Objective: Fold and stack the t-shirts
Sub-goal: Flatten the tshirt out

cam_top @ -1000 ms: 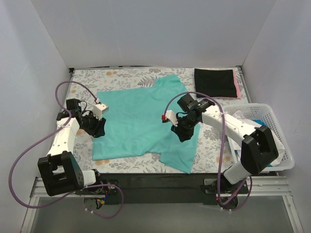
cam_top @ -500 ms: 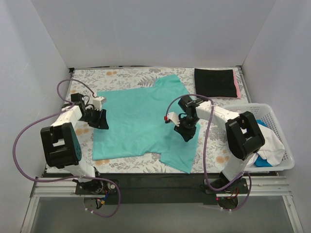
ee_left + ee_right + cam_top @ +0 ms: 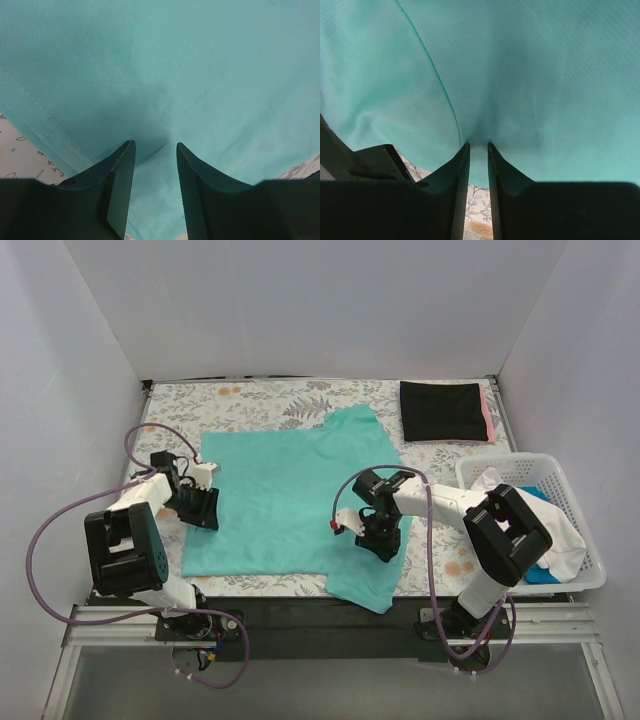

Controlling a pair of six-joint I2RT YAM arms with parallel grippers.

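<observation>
The teal-green t-shirt [image 3: 280, 505] lies spread on the floral cloth. My left gripper [image 3: 203, 508] sits at its left edge. In the left wrist view [image 3: 154, 145] the jaws are a little apart, with the teal shirt [image 3: 200, 75] lying beneath them. My right gripper [image 3: 385, 538] is low on the shirt's right part. In the right wrist view [image 3: 478, 145] the jaws are nearly together on a bunch of teal cloth [image 3: 545, 75] beside a seam. A folded black t-shirt [image 3: 440, 410] lies at the back right on a pink one [image 3: 489, 418].
A white lattice basket [image 3: 560, 468] stands at the right edge, holding white cloth [image 3: 565, 535] and blue cloth [image 3: 538, 574]. The floral cloth [image 3: 250, 400] covers the table. The shirt's near right corner reaches the table's front edge [image 3: 300, 598]. Purple cables loop beside both arms.
Both grippers have moved toward the near edge. The teal shirt has slid with them, nearer the front edge and flatter. The left arm has come down.
</observation>
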